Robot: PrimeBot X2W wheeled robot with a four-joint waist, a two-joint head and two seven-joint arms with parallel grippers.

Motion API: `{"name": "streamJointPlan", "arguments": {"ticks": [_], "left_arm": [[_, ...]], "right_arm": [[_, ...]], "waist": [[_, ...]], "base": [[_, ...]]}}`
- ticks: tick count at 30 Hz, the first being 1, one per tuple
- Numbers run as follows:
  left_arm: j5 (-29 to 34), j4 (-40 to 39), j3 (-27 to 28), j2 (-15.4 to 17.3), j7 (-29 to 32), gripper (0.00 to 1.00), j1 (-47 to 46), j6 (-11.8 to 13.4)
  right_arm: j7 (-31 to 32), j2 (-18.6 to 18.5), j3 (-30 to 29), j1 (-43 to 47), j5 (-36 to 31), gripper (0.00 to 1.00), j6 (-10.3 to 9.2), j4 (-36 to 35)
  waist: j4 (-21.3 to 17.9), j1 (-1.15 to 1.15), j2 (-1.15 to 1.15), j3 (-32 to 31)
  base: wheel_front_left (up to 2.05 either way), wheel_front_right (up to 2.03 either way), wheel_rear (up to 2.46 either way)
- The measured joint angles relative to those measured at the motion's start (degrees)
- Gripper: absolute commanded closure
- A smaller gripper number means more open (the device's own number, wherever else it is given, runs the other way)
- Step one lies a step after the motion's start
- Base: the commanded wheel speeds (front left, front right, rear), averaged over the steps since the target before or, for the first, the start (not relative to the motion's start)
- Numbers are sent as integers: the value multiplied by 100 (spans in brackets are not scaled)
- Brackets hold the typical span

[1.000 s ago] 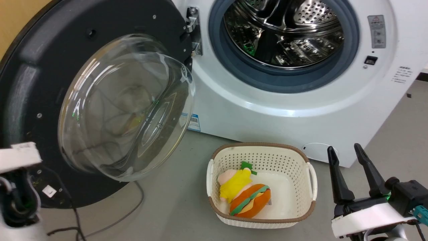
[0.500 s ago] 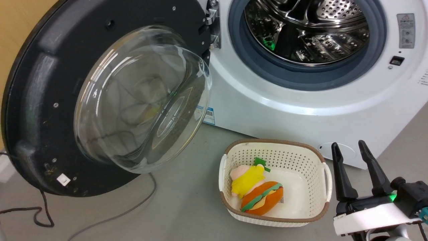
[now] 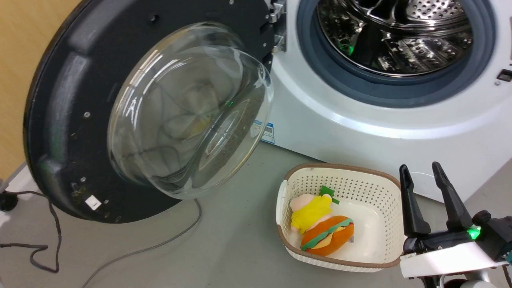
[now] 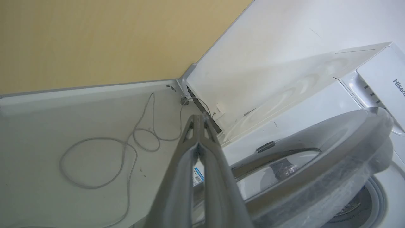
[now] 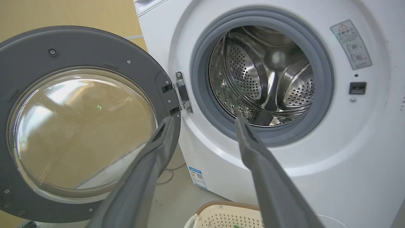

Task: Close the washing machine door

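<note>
The washing machine door (image 3: 68, 120) stands wide open at the left, its inner face and bulging glass window (image 3: 188, 108) turned toward me, hung on a metal hinge (image 3: 276, 24). The white washing machine (image 3: 360, 132) shows its steel drum (image 3: 404, 36) inside a grey gasket (image 3: 320, 72). My right gripper (image 3: 420, 167) is open at the lower right, apart from the door (image 5: 79, 47), fingers up. In the left wrist view my left gripper (image 4: 200, 117) is shut on nothing, just left of the door's outer rim (image 4: 316, 180); whether they touch is unclear.
A cream perforated basket (image 3: 340, 168) holding plush toys (image 3: 320, 232) stands on the grey floor in front of the machine, just left of my right gripper. Cables (image 3: 160, 244) trail on the floor beneath the door. A yellow wall (image 4: 95, 38) lies behind the door.
The head camera has turned, so the whole picture slid right. My pale left forearm, at the lower left one second ago, has left the head view. The right gripper has moved a little, staying level.
</note>
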Motion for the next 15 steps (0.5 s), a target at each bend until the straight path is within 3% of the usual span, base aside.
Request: {"name": "streamJointPlan", "arguments": {"ticks": [10, 15], "left_arm": [[-805, -41, -514, 56, 1450, 100, 182, -208], [-1220, -599, -862, 120, 1940, 100, 482, -211]], "right_arm": [[-146, 2, 109, -1, 64, 0, 0, -56], [-201, 4, 127, -2, 125, 0, 0, -82]], "waist": [[302, 0, 0, 34], [428, 0, 0, 49]], "base": [[0, 0, 0], [0, 0, 0]]}}
